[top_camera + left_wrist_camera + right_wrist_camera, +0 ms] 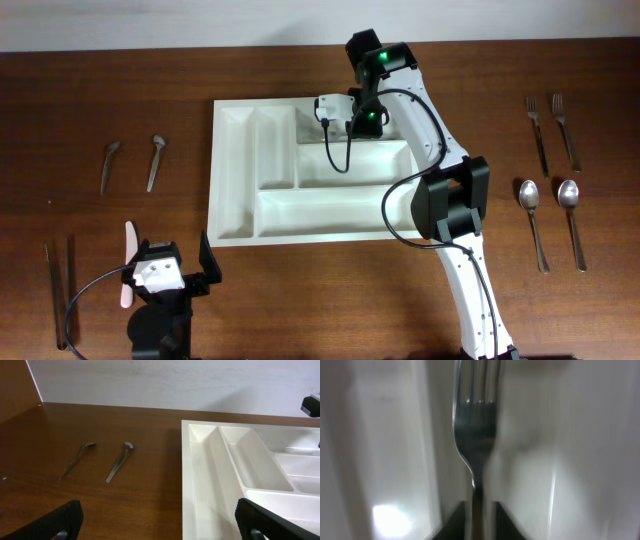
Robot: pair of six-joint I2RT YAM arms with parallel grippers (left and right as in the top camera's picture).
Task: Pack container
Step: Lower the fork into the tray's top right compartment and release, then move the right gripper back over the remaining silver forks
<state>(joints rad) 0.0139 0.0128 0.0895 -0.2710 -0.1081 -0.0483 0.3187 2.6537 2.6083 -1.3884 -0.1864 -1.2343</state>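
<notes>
White container (232, 190) sits mid-table. Our right gripper (479, 515) hovers over its top long slot with the fork (475, 420) between its fingers; clamped or slack, we cannot tell. We should release low, handle flat. Left gripper (157, 512) gapes wide.

Fork (475, 435) blurred; tines cut by top edge.

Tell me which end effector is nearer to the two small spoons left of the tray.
Left. The left end effector is on the near side of the small spoons; the right end effector is over the tray's far compartments.
</notes>
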